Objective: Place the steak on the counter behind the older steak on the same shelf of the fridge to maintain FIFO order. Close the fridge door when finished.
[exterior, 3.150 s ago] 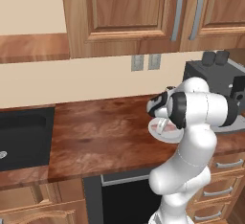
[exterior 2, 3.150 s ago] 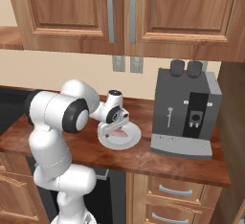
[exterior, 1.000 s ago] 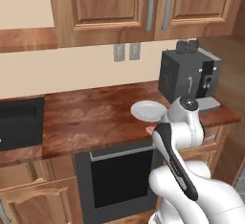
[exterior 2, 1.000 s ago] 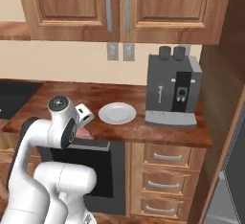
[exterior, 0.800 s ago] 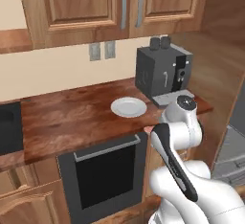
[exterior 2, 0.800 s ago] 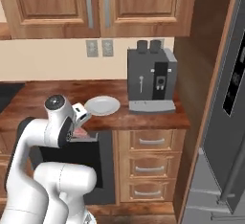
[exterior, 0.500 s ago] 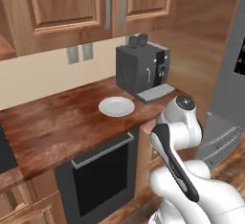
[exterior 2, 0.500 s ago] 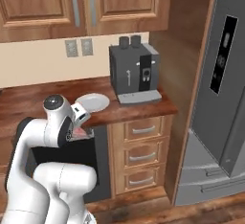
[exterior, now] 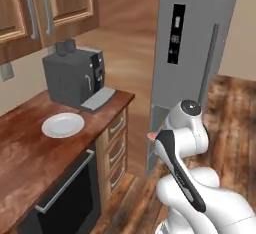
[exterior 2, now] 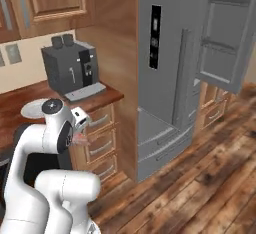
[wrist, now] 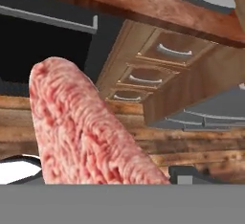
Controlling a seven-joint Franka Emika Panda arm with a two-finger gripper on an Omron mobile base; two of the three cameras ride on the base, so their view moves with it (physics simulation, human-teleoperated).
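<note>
The steak [wrist: 86, 127], a pale pink slab with red streaks, stands between my fingers in the hand view, and my gripper [wrist: 100, 170] is shut on it. Its pink edge shows at the gripper [exterior: 152, 136] beside my folded arm, and again at the gripper [exterior 2: 80, 137] in the right base view. I hold it low, in front of the drawers, off the dark wood counter [exterior: 25, 153]. The grey fridge [exterior 2: 165, 78] stands to the right with its right door [exterior 2: 225, 38] swung open. The older steak and the inner shelves are out of view.
A white plate [exterior: 62, 125] lies bare on the counter beside a grey coffee machine [exterior: 75, 75]. Wooden drawers [wrist: 158, 65] and a black oven front [exterior: 65, 198] sit below the counter. The fridge's left door [exterior: 200, 33] with its black panel is open too. Wood floor spreads in front.
The whole picture has swung right from the counter toward the fridge, so the base has moved. The steak, on the plate three seconds ago, has left it and sits in my gripper.
</note>
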